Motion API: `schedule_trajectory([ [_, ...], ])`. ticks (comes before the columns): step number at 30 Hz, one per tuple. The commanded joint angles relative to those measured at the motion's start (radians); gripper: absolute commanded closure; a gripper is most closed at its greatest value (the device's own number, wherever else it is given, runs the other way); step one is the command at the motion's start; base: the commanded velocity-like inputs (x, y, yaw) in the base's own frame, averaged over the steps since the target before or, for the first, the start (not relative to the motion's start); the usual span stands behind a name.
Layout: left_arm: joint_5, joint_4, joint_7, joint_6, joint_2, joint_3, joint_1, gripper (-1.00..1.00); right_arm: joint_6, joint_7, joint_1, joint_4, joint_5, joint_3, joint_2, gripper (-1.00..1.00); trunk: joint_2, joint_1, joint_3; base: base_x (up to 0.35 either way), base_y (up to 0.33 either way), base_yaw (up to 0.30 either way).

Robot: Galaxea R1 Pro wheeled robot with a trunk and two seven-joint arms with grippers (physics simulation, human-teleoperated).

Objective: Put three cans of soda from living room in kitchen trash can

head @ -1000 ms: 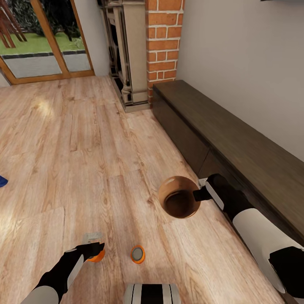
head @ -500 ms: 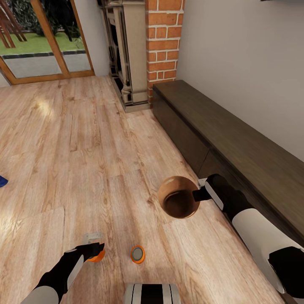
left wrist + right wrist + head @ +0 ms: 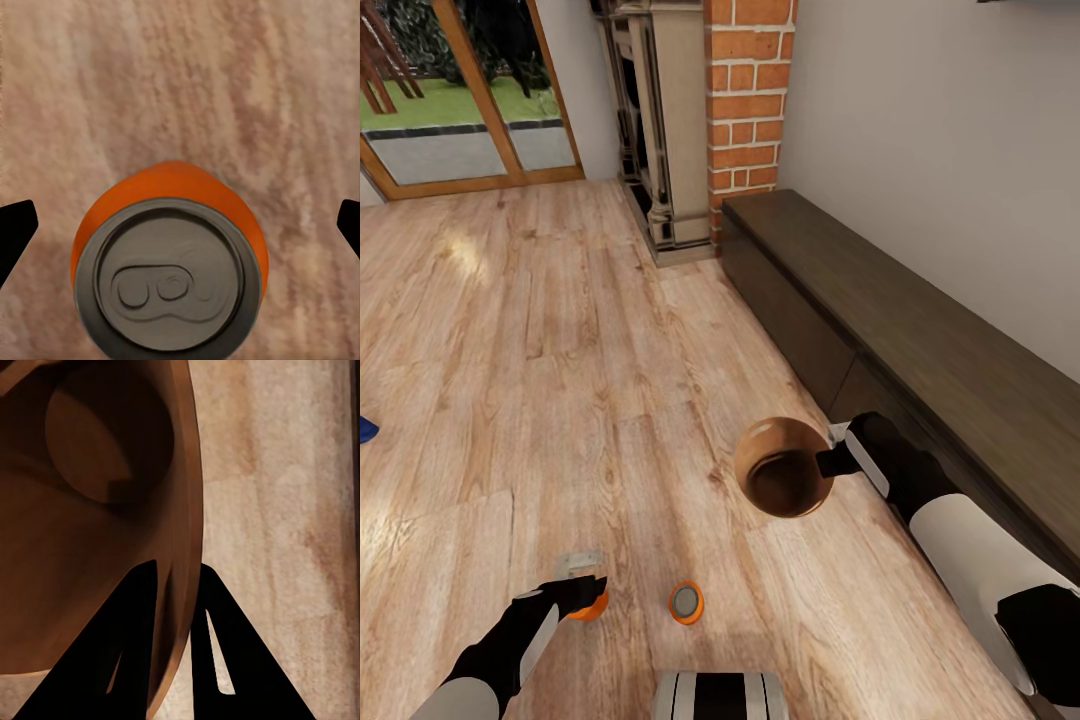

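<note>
Wood floor [image 3: 560, 330] runs from the glass doors [image 3: 450, 110] at its far edge to a brick fireplace [image 3: 745, 100] and a long dark cabinet [image 3: 920, 340] along the right wall.

Over that floor, the right tool [image 3: 830, 462] is clenched on the rim of the bin [image 3: 785, 470], one finger inside the wall and one outside, as the right wrist view shows [image 3: 174, 637]. The bin [image 3: 90, 510] is held off the floor with its copper-brown inside facing the head camera, just in front of the dark cabinet.

Near the floor's near edge, the left tool [image 3: 585, 592] sits over an orange can [image 3: 592, 606]. In the left wrist view its fingertips [image 3: 16, 225] stand wide apart on either side of that can [image 3: 171, 277], clear of it, so the tool is released. The can stands upright on the floor, grey top and pull tab facing up.

A second orange can [image 3: 686, 602] stands upright on the floor just beside it, between the two arms and apart from both tools.
</note>
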Motion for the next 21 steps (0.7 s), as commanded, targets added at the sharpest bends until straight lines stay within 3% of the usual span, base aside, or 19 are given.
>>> schedule_trajectory([
  [1,0.000,0.000,0.000,0.000,0.000,0.000,0.000,-1.00,0.000,0.004,0.000,0.000,-0.015,-0.001,0.000,1.00,0.000,0.000,0.000,0.000,0.000,0.000],
  [21,-0.003,0.040,0.041,0.019,-0.001,0.000,0.000,-1.00,0.000,0.004,0.001,0.000,-0.015,-0.002,-0.001,1.00,0.000,0.000,0.000,0.000,0.000,0.000],
])
